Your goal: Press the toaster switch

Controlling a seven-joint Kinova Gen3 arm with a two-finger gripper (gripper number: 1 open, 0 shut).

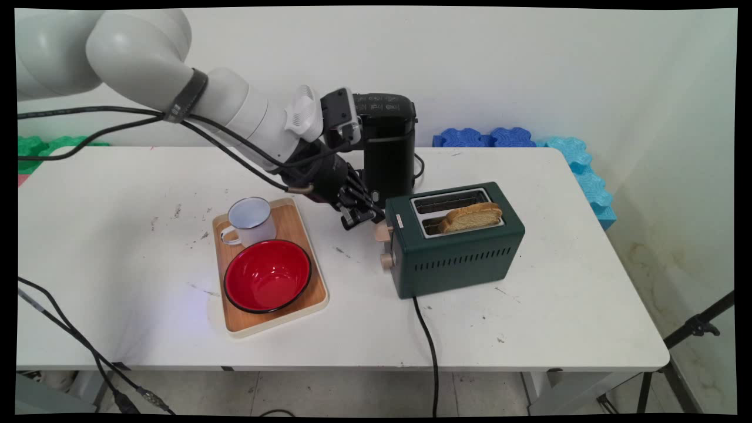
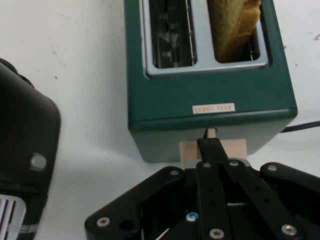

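Two black fingers (image 2: 212,150) of my gripper (image 1: 369,218) are pressed together, tips meeting on the beige lever (image 2: 213,151) at the end of the dark green two-slot toaster (image 1: 455,238); they rest on top of it rather than pinching it. From the hand camera I see the closed fingers running straight up to that lever, just below the small label on the toaster's top edge. One slice of golden-brown toast (image 1: 470,217) sticks out of the toaster's nearer slot, leaning; the farther slot shows only its wire guides. A round beige knob (image 1: 385,260) sits lower on the same end face, and a black power cord (image 1: 427,343) runs off the table's near edge. Just behind my wrist stands a tall black coffee machine (image 1: 385,147). Left of the gripper, a wooden tray (image 1: 294,220) carries a white enamel mug (image 1: 251,220) and a red bowl with a black rim (image 1: 267,275), all on the white table (image 1: 558,294).
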